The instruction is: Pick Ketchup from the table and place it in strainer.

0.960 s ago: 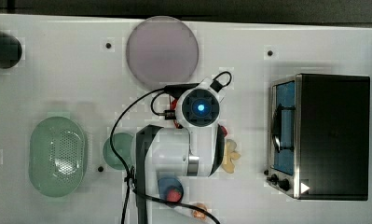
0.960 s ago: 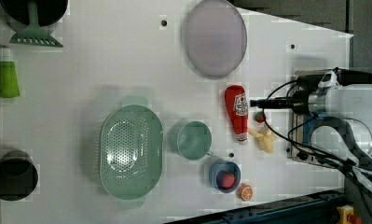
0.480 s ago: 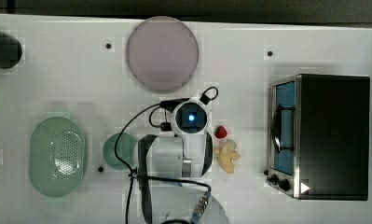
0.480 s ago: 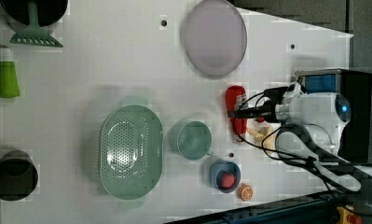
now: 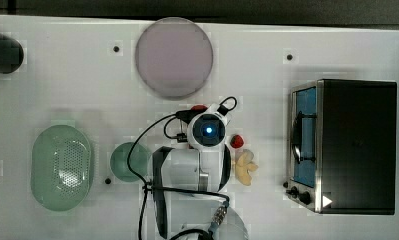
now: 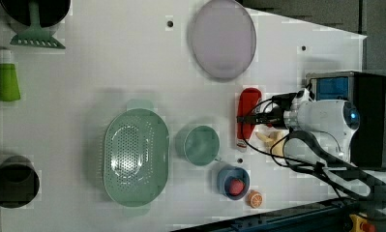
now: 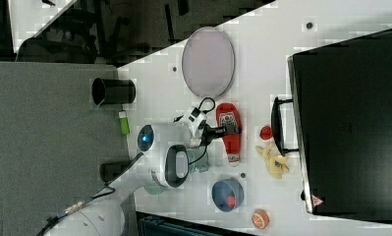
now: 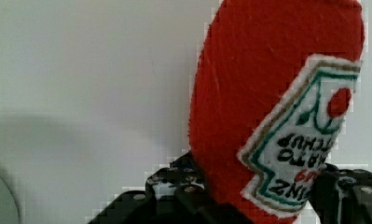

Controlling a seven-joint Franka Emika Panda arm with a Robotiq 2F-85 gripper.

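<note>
Gripper (image 8: 256, 198) jaws spread either side of the ketchup bottle (image 6: 247, 117), gripping it, bottle lying flat on the white table (image 6: 108, 72), between the round plate (image 6: 223, 38) and banana (image 7: 273, 158), strainer (image 6: 135, 156) well apart beyond the green mug (image 6: 200, 144)

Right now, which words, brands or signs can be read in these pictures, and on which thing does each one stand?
"HEINZ", "TOMATO KETCHUP": on the Ketchup label, seen upside down in the wrist view; the small red word between them is too blurred to read.
White triangle sign: on the black oven corner, its content too small to read.
</note>
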